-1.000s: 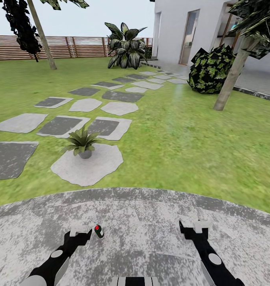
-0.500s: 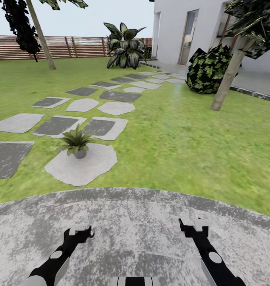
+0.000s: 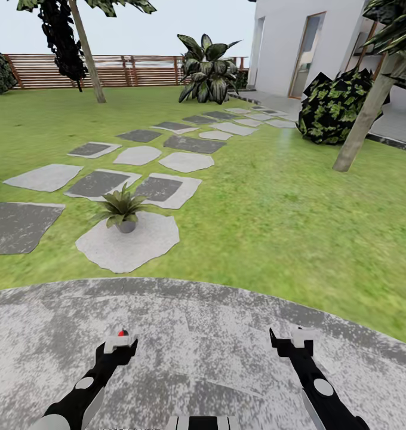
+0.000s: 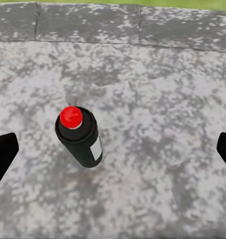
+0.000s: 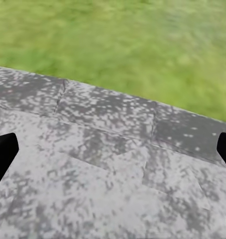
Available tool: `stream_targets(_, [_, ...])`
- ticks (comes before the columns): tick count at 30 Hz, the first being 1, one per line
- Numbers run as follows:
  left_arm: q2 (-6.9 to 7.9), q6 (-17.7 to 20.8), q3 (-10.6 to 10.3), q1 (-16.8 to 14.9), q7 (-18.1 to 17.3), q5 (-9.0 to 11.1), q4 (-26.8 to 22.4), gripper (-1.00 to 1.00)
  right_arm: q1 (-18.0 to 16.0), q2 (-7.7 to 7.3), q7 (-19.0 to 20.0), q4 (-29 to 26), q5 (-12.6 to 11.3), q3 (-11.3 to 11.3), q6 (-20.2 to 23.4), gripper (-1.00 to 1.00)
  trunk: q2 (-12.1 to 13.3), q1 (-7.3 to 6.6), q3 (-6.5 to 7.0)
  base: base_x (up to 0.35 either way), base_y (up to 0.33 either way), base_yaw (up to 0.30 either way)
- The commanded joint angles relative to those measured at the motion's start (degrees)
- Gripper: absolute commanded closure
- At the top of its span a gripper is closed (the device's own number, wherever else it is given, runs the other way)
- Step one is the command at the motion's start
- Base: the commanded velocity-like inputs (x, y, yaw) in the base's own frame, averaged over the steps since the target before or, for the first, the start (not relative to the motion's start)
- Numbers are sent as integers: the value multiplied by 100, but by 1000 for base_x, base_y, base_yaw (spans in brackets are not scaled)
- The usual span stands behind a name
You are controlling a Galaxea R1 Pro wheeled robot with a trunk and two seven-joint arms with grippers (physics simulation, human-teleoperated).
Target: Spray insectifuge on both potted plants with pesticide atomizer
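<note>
The pesticide atomizer, a small dark bottle with a red top, stands upright on the round grey stone patio. In the head view only its red top peeks out just beyond my left gripper. The left gripper hovers above the bottle, open, with its dark fingertips far apart and the bottle nearer one of them. My right gripper hangs open over bare patio, holding nothing. One potted plant sits on a pale stepping stone ahead on the left. The other potted plant is out of view.
Lawn spreads beyond the patio edge, crossed by several grey stepping stones. A slanted tree trunk and a dark bush stand at the right by the white house. A big broad-leaved plant and a wooden fence are far back.
The whole picture has shifted right, so the camera has turned. The atomizer stood right of my left gripper a second ago; now its top peeks from behind that gripper.
</note>
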Motion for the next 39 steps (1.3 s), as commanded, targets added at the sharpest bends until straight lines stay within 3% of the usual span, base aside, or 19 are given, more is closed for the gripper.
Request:
stream_targets(1, [-3,-20,49,-5,-32,-47,5,-100,-1,-1,-3,3,0,0,-16,-100,-1,-1,-4,0,-232,276])
stream_targets(15, [-5,-20,51,-5,-31,-46,5,-100,-1,-1,-3,-4,-1,0,-20,-100,-1,-1,-4,9,-34,277])
stream_targets(27, [-12,-20,49,-5,-31,-46,5,-100,-1,-1,-3,-4,-2,0,-19,-100,-1,-1,-4,206,-174,272])
stream_targets(39, [-12,-22,49,-5,-31,-46,5,-100,-1,3,1,-4,4,17,2,-100,-1,-1,-4,174,-144,30])
